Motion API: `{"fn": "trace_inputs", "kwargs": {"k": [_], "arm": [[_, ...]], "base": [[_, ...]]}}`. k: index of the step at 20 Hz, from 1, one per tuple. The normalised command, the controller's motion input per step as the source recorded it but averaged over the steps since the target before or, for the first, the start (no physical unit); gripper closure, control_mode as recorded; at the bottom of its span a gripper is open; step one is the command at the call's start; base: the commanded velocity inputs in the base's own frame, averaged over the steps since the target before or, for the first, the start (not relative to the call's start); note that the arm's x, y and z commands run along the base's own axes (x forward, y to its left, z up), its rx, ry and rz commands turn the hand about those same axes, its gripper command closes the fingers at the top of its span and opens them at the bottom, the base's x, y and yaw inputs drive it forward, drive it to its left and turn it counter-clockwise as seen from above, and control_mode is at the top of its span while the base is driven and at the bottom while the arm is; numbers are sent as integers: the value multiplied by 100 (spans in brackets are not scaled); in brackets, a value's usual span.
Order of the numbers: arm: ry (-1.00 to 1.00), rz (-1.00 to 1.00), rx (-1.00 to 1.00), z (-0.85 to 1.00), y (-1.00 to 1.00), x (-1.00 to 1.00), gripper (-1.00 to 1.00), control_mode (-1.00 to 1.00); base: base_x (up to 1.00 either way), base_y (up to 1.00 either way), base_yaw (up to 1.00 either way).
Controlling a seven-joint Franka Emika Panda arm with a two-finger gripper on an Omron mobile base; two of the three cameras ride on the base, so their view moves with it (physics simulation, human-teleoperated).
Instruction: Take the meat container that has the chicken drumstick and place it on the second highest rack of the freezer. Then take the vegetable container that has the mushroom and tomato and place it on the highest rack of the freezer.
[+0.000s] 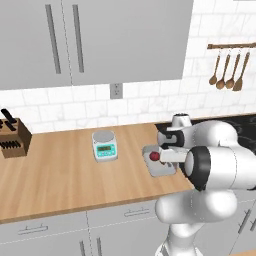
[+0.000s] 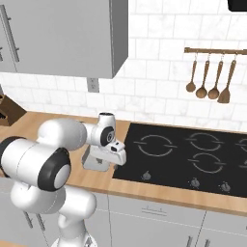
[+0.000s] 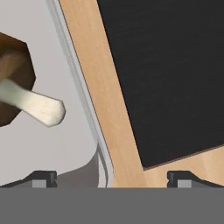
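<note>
Now the spread hand [image 3: 111, 177] straddles the vegetable container [image 3: 65, 144] rim, mushroom [image 3: 19, 94] and tomato [image 1: 155, 156] inside.

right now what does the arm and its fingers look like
The arm is glossy white, built of fat rounded segments, with black bands and black round caps at the joints. The white hand carries a boxy block near the wrist and a silver-grey cylindrical cap on top. The gripper ends in two small dark grey fingers with squared tips. No cables show.
</note>
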Motion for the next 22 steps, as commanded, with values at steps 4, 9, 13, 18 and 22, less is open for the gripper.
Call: {"fn": "trace_inputs", "kwargs": {"k": [4, 9, 13, 18, 22], "arm": [[0, 0, 0, -9, 0, 0, -100, -100], [-2, 0, 0, -36, -1, -3, -100, -100], [-7, 0, 0, -32, 0, -3, -100, -100], [0, 0, 0, -7, 0, 0, -100, -100], [0, 0, 0, -8, 0, 0, -100, -100]], "base": [[0, 0, 0], [0, 0, 0], [0, 0, 0], [0, 0, 0], [0, 0, 0]]}}
